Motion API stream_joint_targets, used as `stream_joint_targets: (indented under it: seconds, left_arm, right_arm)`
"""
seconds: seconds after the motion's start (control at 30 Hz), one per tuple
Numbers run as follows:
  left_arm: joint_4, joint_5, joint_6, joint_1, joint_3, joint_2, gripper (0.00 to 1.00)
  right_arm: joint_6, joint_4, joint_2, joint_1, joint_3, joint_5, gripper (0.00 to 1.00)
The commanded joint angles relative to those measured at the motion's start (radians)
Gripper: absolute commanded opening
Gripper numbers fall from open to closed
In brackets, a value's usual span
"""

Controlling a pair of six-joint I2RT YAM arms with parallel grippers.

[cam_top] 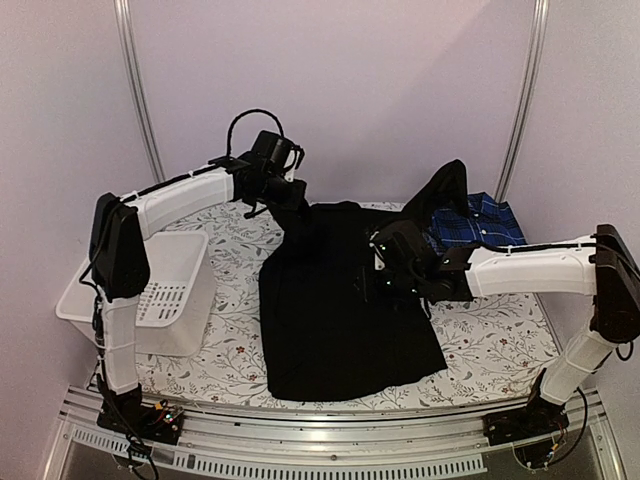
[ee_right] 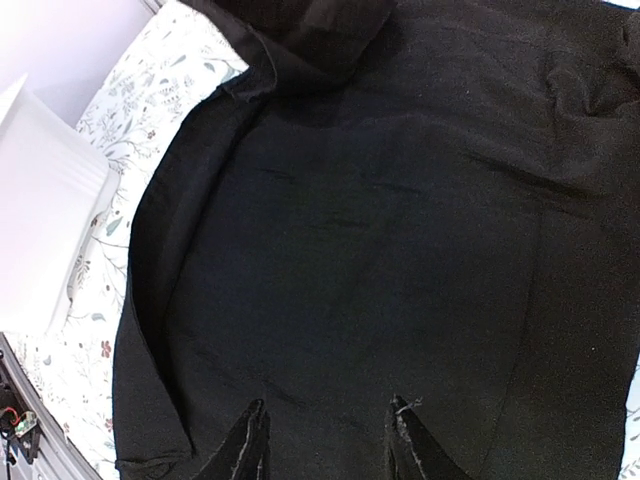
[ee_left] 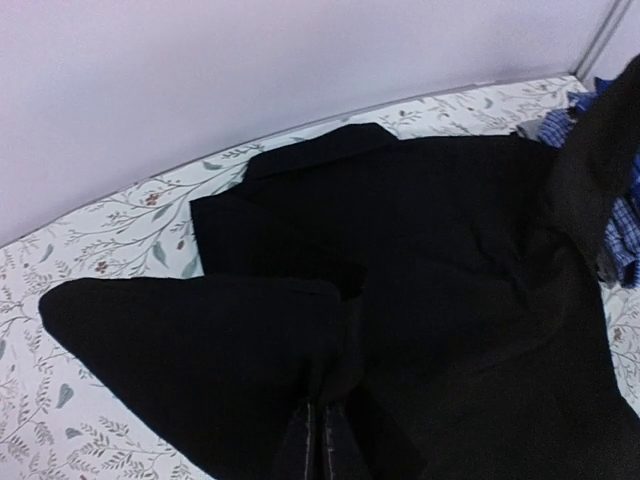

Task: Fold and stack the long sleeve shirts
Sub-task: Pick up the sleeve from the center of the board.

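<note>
left tool [ee_left: 320, 432] pinched shut, right tool [ee_right: 328, 425] parted, both arms reaching inward.

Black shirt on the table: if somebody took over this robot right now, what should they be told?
Left gripper: shut on the black shirt, at its far left corner.
Right gripper: open, over the middle of that shirt.
The black shirt lies spread on the table. The plaid shirt sits folded at the far right.
Done: plaid shirt folded, nothing stacked yet.
Left: fold the black shirt, then stack the two.
</note>
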Motion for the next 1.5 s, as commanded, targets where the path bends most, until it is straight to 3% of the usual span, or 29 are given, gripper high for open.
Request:
stream_joint_targets:
  seconds: [0.0, 0.17, 0.27, 0.7, 1.07, 1.17, 1.3, 1.47]
  left_arm:
    - [0.103, 0.273, 0.051, -0.011, -0.142, -0.063, 0.0]
    - [0.112, 0.375, 0.078, 0.0, -0.308, -0.072, 0.0]
    - [0.096, 0.358, 0.072, 0.019, -0.36, -0.061, 0.0]
    - [0.112, 0.468, 0.077, 0.026, -0.405, -0.099, 0.0]
    - [0.233, 0.724, 0.158, -0.053, -0.546, -0.196, 0.0]
    - [0.241, 0.705, 0.135, -0.056, -0.547, -0.181, 0.09]
    - [0.234, 0.662, 0.1, -0.057, -0.515, -0.163, 0.39]
    - [0.287, 0.557, 0.024, -0.053, -0.53, -0.231, 0.53]
  right_arm:
    - [0.006, 0.001, -0.065, -0.024, -0.032, 0.033, 0.39]
    - [0.006, 0.007, -0.084, -0.043, -0.05, 0.03, 0.41]
    - [-0.003, 0.014, -0.078, -0.061, -0.046, 0.019, 0.43]
    - [-0.102, 0.035, 0.136, -0.115, 0.166, -0.061, 0.45]
    - [-0.056, 0.044, 0.014, -0.135, 0.041, 0.03, 0.46]
    - [-0.06, 0.051, 0.012, -0.135, 0.025, 0.019, 0.49]
    - [-0.06, 0.06, 0.022, -0.135, 0.017, -0.006, 0.52]
    - [-0.074, 0.063, 0.041, -0.136, 0.03, -0.022, 0.58]
